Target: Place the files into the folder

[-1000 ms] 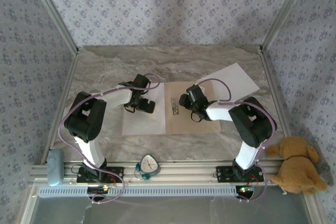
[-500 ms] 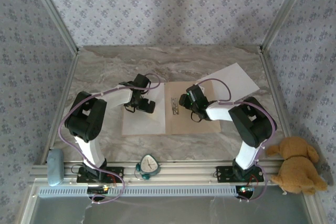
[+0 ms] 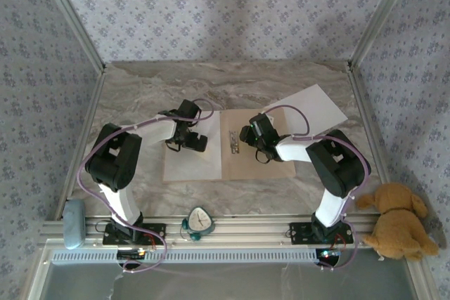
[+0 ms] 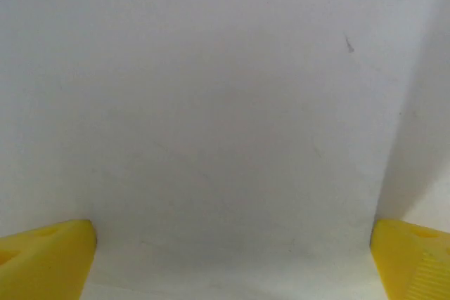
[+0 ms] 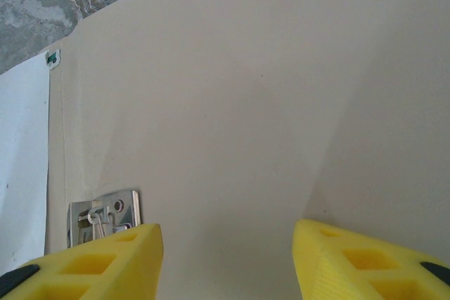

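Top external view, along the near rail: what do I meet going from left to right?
pale blue case → left arm's base → small triangular object → right arm's base → plush teddy bear

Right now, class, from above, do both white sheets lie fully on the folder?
No, one sheet lies tilted past the folder's far right corner, onto the table.
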